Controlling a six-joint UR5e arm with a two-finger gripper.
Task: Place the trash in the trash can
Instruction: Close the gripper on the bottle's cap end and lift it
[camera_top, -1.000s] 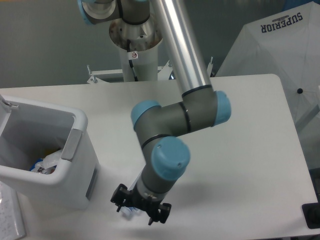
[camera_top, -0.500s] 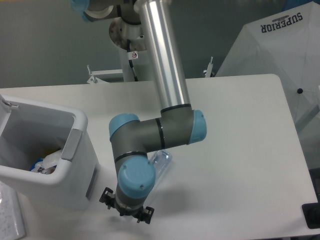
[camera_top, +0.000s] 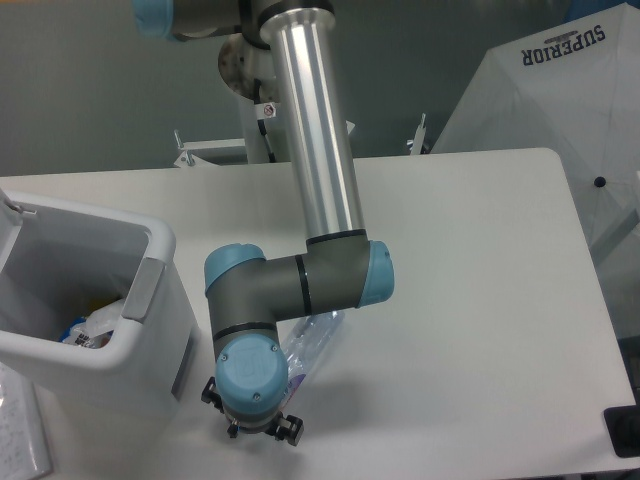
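Observation:
The trash can (camera_top: 160, 335) is a white boxy bin with a grey tab (camera_top: 141, 289), standing at the table's left edge. Pale crumpled items with a blue bit (camera_top: 88, 325) lie at its bottom. A clear plastic bottle (camera_top: 315, 338) with a purple label lies on its side on the table, its lower end hidden behind my wrist. My gripper (camera_top: 252, 428) points down near the table's front edge, just right of the bin and left of the bottle. Its open fingers show on both sides of the blue wrist cap, which hides anything between them.
The arm's white pedestal (camera_top: 270, 115) stands at the back of the table. A white cover printed SUPERIOR (camera_top: 560, 90) is beyond the right edge. A black object (camera_top: 622, 430) sits at the front right corner, and a paper sheet (camera_top: 20, 435) lies front left.
The arm has swung left toward the bin, carrying the wrist and gripper leftward along the front edge. The bottle, covered a second ago, now shows on the table beside the wrist.

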